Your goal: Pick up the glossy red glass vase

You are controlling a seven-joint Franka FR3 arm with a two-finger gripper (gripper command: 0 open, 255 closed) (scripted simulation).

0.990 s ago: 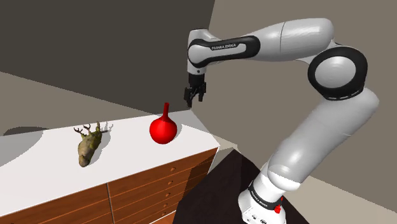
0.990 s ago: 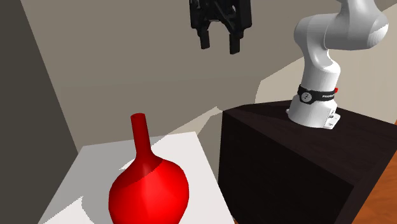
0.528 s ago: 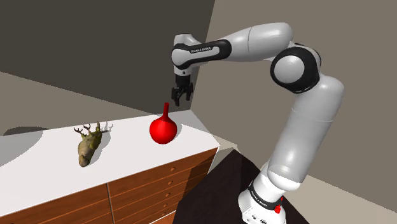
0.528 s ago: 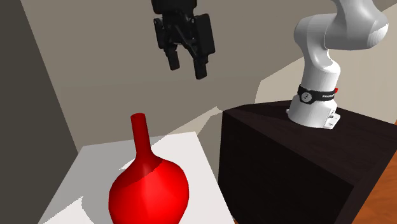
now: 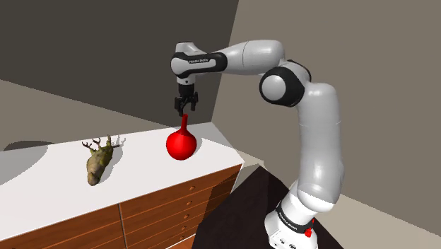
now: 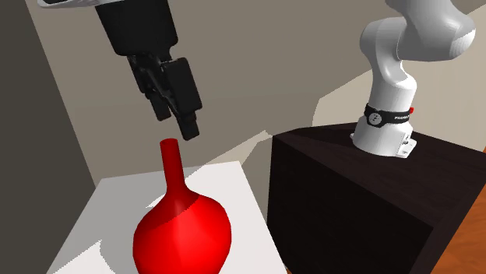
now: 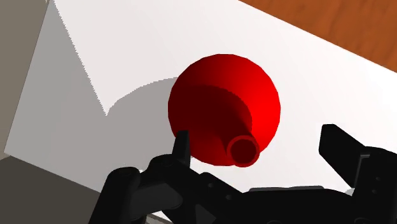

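Note:
A red vase (image 5: pixel 181 143) with a round body and a thin neck stands upright on the white dresser top (image 5: pixel 141 157), near the end towards the shoulder view's right. My black gripper (image 5: pixel 186 107) hangs just above the tip of its neck, pointing down, with its fingers apart and nothing between them. In the second exterior view the gripper (image 6: pixel 177 121) hovers a little above the neck of the vase (image 6: pixel 182 232). In the wrist view the vase's mouth (image 7: pixel 243 150) lies between the open fingers (image 7: pixel 182 146), nearer one of them.
A brownish deer-head figure (image 5: pixel 100 159) lies on the dresser top towards the shoulder view's left. The dresser has wooden drawers (image 5: pixel 169 209) in front. My dark stand (image 6: pixel 366 194) is beside the dresser's end. Walls rise behind.
The arm has swung towards the shoulder view's left and come down, bringing the open gripper from beyond the dresser's end to just over the vase's neck. The vase has not moved.

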